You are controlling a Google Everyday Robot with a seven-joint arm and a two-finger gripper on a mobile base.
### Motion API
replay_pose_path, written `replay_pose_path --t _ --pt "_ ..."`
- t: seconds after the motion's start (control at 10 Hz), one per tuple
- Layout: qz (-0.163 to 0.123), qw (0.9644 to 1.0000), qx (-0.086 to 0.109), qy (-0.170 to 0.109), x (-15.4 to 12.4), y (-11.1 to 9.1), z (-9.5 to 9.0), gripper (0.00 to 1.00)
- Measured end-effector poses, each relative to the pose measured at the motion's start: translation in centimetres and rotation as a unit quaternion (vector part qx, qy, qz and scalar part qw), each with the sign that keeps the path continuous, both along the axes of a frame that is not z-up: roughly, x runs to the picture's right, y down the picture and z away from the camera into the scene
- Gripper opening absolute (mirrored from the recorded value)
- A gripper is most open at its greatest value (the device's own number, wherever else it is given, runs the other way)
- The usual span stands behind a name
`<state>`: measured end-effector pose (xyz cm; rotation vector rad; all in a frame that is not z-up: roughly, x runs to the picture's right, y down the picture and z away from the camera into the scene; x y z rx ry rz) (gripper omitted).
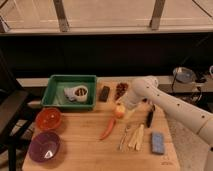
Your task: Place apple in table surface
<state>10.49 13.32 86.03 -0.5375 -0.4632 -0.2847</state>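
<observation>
Nearest us on the table surface [85, 152] we list a purple bowl [44, 146], a blue block [158, 142] and pale wooden cutlery [134, 137], then an orange bowl [48, 119], a chili pepper [108, 129] and a dark pen [149, 117]. At mid-table we record the apple [119, 111], just past the pepper's upper tip, with the gripper [125, 106] right against its far-right side; we cannot tell whether it grasps the fruit. Farthest we enter a green tray [50, 91] holding a white cup [76, 93] and, beside the tray, a dark bar [104, 93] and a grape bunch [120, 90].
</observation>
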Motion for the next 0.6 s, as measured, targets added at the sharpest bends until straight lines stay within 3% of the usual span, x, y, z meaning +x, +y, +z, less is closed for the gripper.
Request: replay_pose_path --t 0.2,0.6 --pt "-0.010 0.9999 0.003 -0.002 -0.6 0.3 0.3 0.47" --pt "0.000 0.9988 0.046 0.018 0.9 -1.7 -1.9 0.08"
